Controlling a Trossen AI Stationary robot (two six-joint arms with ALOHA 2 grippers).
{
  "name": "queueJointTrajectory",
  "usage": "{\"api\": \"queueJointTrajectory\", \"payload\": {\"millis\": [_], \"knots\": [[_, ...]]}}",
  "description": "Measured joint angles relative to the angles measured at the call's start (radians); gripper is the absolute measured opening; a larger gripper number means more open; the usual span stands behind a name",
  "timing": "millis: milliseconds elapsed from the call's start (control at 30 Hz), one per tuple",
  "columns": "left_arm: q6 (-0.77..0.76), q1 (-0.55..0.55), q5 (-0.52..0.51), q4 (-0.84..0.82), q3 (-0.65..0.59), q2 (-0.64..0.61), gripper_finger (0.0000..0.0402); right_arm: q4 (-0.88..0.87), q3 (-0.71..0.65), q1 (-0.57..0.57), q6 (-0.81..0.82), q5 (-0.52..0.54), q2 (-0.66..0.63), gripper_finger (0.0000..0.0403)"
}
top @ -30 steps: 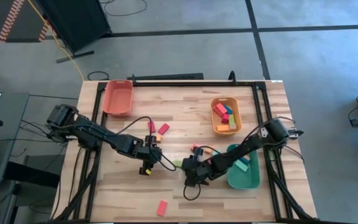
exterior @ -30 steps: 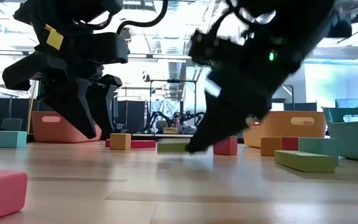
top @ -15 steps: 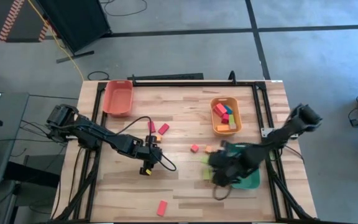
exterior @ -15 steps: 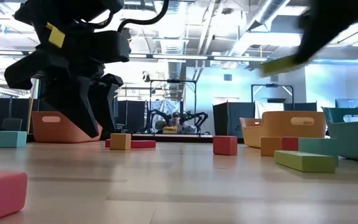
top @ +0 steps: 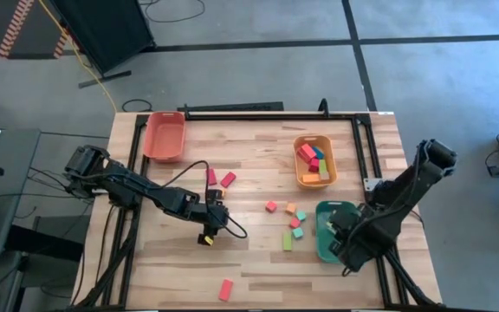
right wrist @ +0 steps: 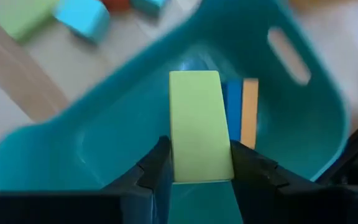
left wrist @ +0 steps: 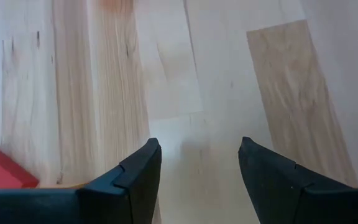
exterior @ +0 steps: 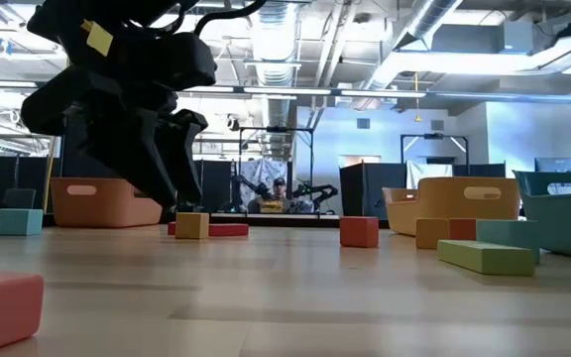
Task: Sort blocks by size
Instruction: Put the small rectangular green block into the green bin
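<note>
right gripper (right wrist: 197, 168) over the teal tray (top: 327, 244) near the table's front right corner, fingers clamped on a light green bar (right wrist: 197, 124) | left gripper (left wrist: 197, 165) low over bare wood left of table centre, fingers spread, empty | loose blocks (top: 291, 224) mid-table | orange tray (top: 314, 160) of blocks toward the far right edge

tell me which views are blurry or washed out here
Right wrist view: teal tray and the loose blocks beyond it are soft, while the held green block is fairly crisp. Left wrist view: pale, washed-out table. Low view: bright ceiling lights leave the left arm a dark silhouette.
</note>
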Motion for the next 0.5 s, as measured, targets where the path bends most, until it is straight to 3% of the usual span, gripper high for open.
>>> {"api": "queueJointTrajectory", "payload": {"millis": [200,500], "knots": [[-0.002,0.000,0.023,-0.001,0.000,0.000,0.0206,0.071,-0.092,0.024,0.059,-0.051,0.000,0.0174],[-0.006,-0.006,0.024,-0.004,0.000,0.000,0.0206,0.042,-0.102,0.018,0.050,-0.059,-0.001,0.0219]]}}
